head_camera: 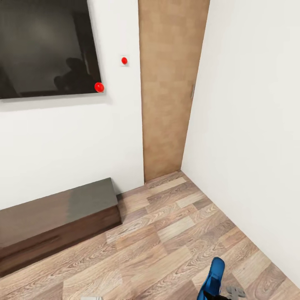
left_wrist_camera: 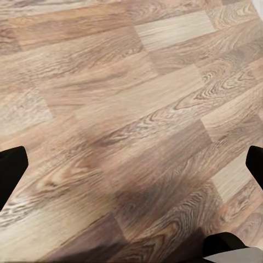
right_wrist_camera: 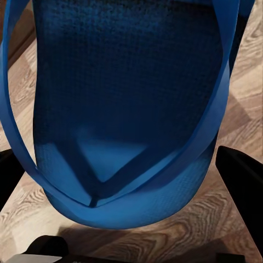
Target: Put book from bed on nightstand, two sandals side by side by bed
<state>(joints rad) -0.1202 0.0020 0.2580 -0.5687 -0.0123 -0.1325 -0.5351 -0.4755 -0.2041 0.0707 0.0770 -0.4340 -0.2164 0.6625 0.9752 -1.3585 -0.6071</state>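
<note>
The head camera faced a bedroom corner: a white wall (head_camera: 62,146) with a dark screen (head_camera: 46,46), a brown wooden door (head_camera: 168,83), a long dark dresser (head_camera: 54,221) and the plank floor (head_camera: 166,233). A blue sandal (head_camera: 212,277) stood upright at the bottom edge, pinched in the right gripper (right_wrist_camera: 131,181) with a finger either side of it. The left gripper (left_wrist_camera: 131,164) was spread wide over bare floor.

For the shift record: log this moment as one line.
phase: in transit | right gripper: carrying blue sandal | left gripper: open, empty, over wood floor | ahead: brown door, dark dresser
</note>
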